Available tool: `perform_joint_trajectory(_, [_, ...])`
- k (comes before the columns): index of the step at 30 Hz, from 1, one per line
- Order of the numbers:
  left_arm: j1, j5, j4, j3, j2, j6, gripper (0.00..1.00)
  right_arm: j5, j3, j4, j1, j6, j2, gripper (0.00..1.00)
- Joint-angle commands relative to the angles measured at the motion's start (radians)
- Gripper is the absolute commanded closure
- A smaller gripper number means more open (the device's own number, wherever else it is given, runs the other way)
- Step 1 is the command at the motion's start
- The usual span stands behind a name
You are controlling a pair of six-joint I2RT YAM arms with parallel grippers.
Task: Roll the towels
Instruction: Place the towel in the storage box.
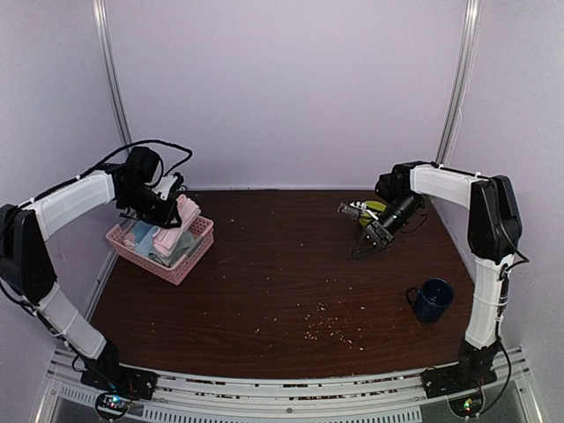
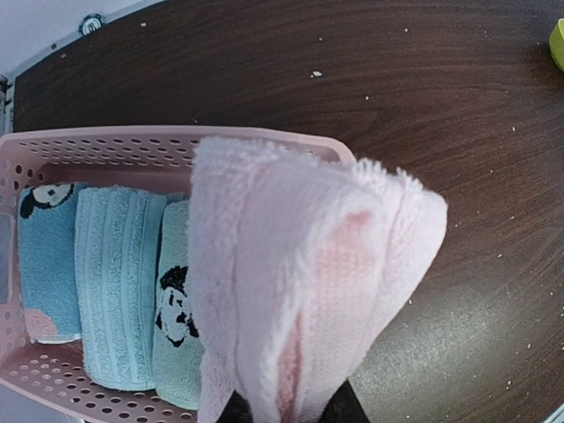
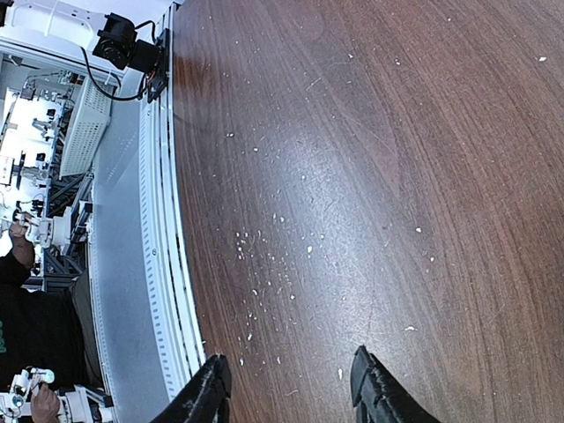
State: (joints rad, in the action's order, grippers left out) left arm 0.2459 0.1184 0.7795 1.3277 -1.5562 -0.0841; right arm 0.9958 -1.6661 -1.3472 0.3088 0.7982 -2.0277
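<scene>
The pale pink towel is fluffy terry cloth, the pink basket perforated matt plastic, the table dark, smooth, faintly glossy wood.

The left gripper is almost wholly covered by the pale pink towel; only two dark bits are seen. The pink basket is cut off at left and bottom. A yellow-green thing toward the far right corner of the worktop is cropped and cannot be identified.
</scene>
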Motion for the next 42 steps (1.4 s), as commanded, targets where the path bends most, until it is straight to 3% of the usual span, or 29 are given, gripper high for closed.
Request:
perform_joint_trajectory(1, [-0.033,0.098,-0.031,0.025,-0.072,0.020,1.00,0.022,0.012,-0.010,-0.005,0.018,-0.003,0.52])
perform_joint_trajectory(9, [-0.034,0.150,-0.019,0.079,-0.146,-0.001,1.00,0.020,0.024,-0.009,-0.005,0.028,-0.003,0.52])
perform_joint_trajectory(19, [-0.040,0.112,-0.001,0.060,-0.184,0.004,1.00,0.021,0.028,-0.010,-0.007,0.031,0.002,0.52])
perform_joint_trajectory(35, [-0.060,0.178,-0.042,0.034,-0.335,0.012,1.00,0.021,0.037,-0.009,-0.005,0.028,-0.002,0.53])
perform_joint_trajectory(38, [-0.059,0.139,-0.046,0.037,-0.359,0.019,1.00,0.020,0.037,-0.008,-0.006,0.030,-0.006,0.53])
perform_joint_trajectory(42, [-0.036,-0.059,-0.073,0.016,-0.328,-0.006,1.00,0.017,0.040,-0.009,-0.005,0.031,-0.008,0.53])
